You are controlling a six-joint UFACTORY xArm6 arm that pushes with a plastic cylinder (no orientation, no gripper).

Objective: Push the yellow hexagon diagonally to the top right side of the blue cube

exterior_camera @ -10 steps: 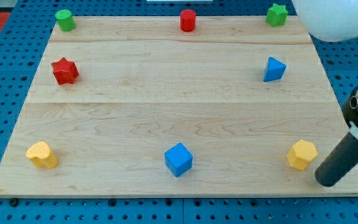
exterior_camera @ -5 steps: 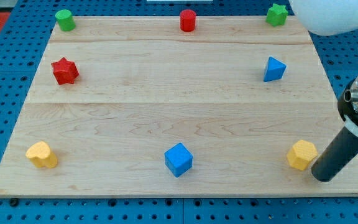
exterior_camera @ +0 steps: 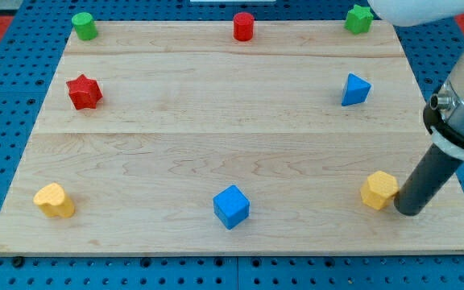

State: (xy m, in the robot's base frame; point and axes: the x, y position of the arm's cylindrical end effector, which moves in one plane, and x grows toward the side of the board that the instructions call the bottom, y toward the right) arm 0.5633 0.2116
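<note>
now my tip (exterior_camera: 409,211) touches the yellow hexagon's (exterior_camera: 379,190) right side; it has slid left from the counter's (exterior_camera: 216,145) bottom-right corner, toward the blue cube (exterior_camera: 231,206). the tool is a bare rod, gripping nothing.

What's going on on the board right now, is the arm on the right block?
Yes. My tip is pressed against the right side of the yellow hexagon near the view's bottom right, set to push it leftward. The blue cube sits well to its left, at the bottom middle, untouched. The hexagon is not yet up and to the right of the cube's corner; it is roughly level with it.
</note>
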